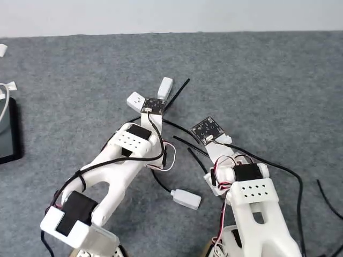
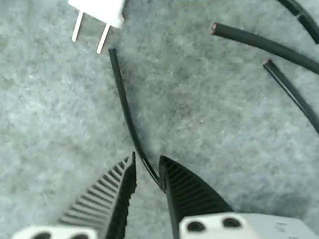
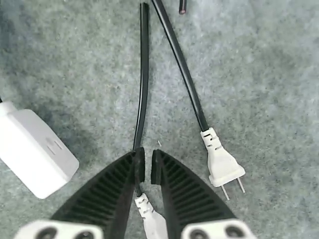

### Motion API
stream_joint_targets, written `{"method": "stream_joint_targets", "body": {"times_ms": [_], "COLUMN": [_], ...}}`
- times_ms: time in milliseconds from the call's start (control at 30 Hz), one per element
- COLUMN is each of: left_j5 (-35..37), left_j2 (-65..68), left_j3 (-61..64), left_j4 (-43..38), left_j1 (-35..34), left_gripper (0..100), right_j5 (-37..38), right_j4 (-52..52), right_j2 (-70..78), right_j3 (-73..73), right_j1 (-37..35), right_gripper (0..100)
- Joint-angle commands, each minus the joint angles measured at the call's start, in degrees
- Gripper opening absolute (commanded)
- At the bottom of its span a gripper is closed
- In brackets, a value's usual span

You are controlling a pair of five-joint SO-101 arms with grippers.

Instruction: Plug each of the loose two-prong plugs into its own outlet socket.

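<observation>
One plug [image 3: 224, 167] lies prongs-out on the carpet [image 3: 274, 74], just beside your right gripper [image 3: 148, 151]. A second plug [image 3: 149, 219] sits under that gripper, and its cord [image 3: 142, 74] runs through jaws only a sliver apart. A socket block [image 3: 35, 154] is near on the other side. Your left gripper [image 2: 147, 158] has its jaws a bit apart around another cord [image 2: 124, 104], with a third plug [image 2: 99, 10] just past the cord's cut end.

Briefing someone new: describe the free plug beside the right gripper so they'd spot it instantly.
On the grey table, find the right gripper. Close beside it, opposite the white socket block, lies a slim white plug on a black cable. Unlike the plug at the gripper, both its metal prongs show.
</observation>
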Motion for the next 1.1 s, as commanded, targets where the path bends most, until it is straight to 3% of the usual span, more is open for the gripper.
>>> {"method": "stream_joint_targets", "body": {"times_ms": [0,167,367,667,900,1033,1067], "left_j5": [-1.3,-2.1,-8.3,-9.7,-8.0,-3.3,-2.8], "left_j2": [-0.8,-0.8,-1.1,-14.7,-23.3,-23.4,-23.4], "left_j3": [-2.7,-2.1,-2.3,0.2,8.4,11.2,11.6], "left_j4": [0.3,-3.9,-5.5,-5.5,-5.5,-5.5,-5.5], "left_j1": [-0.4,-0.9,-1.0,-1.0,-1.0,-5.1,-6.4], "left_gripper": [1,1,6,24,22,1,1], "right_j5": [-0.1,-0.1,-0.1,-0.1,-0.1,-0.1,-0.1], "right_j4": [-1.1,-1.1,-1.1,-1.1,-1.1,-1.1,-1.1], "right_j2": [-1.2,-1.2,-1.1,-0.9,-0.8,-0.8,-0.7], "right_j3": [-0.3,-0.3,-0.3,-0.3,-0.3,-0.3,-0.3], "right_j1": [0.8,0.8,0.8,0.7,0.7,0.7,0.7], "right_gripper": [2.5,2.5,2.5,2.5,2.5,2.5,2.5]}}
